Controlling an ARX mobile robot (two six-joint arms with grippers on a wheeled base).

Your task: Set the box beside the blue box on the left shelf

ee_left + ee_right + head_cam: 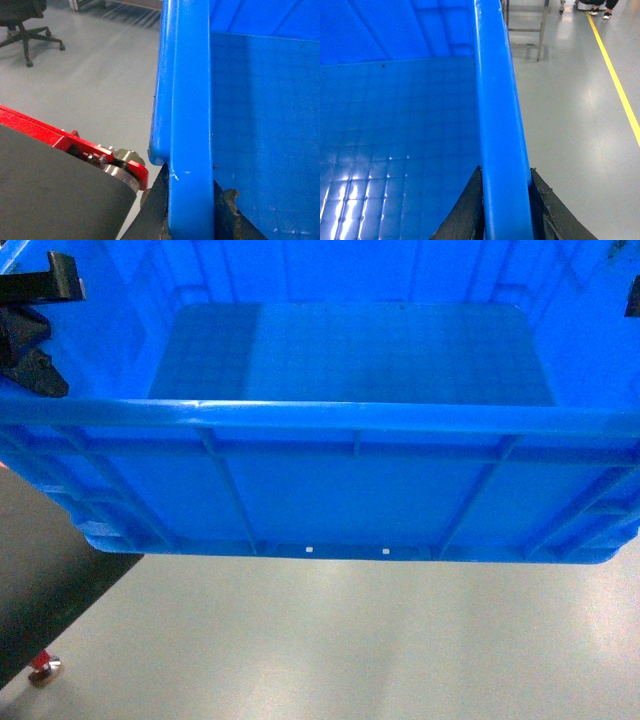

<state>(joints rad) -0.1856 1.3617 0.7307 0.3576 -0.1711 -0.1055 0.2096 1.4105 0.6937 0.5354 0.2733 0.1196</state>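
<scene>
The box, a big bright-blue open-topped crate with ribbed walls and a textured floor, hangs above the grey floor and fills the head view. My left gripper is shut on its left rim. In the left wrist view the dark fingers pinch the thick rim from both sides. My right gripper is shut on the right rim and barely shows at the head view's edge. The crate's inside holds nothing. The left shelf and the other blue box are out of view.
Under the crate lies glossy grey floor. A dark surface with a red frame and metal roller sits at lower left. An office chair stands far left. On the right are metal rack legs and a yellow floor line.
</scene>
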